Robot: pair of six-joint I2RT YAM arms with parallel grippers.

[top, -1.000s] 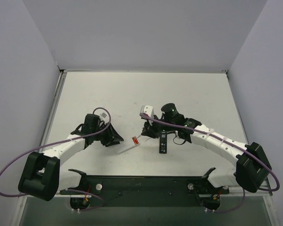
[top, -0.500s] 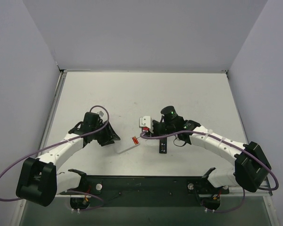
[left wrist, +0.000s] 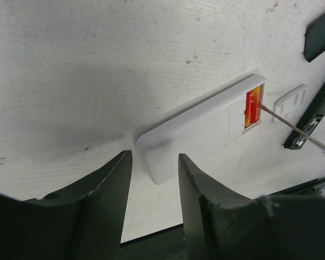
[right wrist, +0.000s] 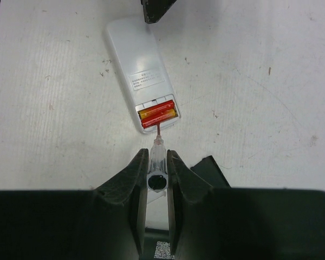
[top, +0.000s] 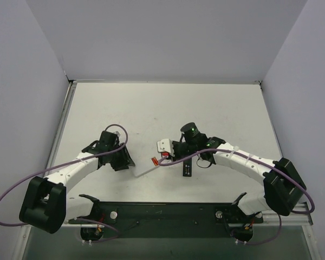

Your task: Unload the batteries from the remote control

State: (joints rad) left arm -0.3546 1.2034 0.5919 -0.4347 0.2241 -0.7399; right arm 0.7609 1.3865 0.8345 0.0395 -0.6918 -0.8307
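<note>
Overhead plus two close wrist views

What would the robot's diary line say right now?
left jaws: open, by white remote control | right jaws: shut on screwdriver | tip: at batteries in compartment

Your left arm (top: pixel 76 169) reaches forward and inward, its left gripper (left wrist: pixel 153 162) angled downward with jaws parted and nothing between them, while your right arm (top: pixel 244 161) bends inward, its right gripper (right wrist: pixel 156 156) pinched tight on a screwdriver (right wrist: pixel 158 142) jutting ahead of the fingertips.

black bar (left wrist: pixel 316 110) cut off at edge, batteries (top: pixel 156 161) perhaps indistinct overhead
</note>
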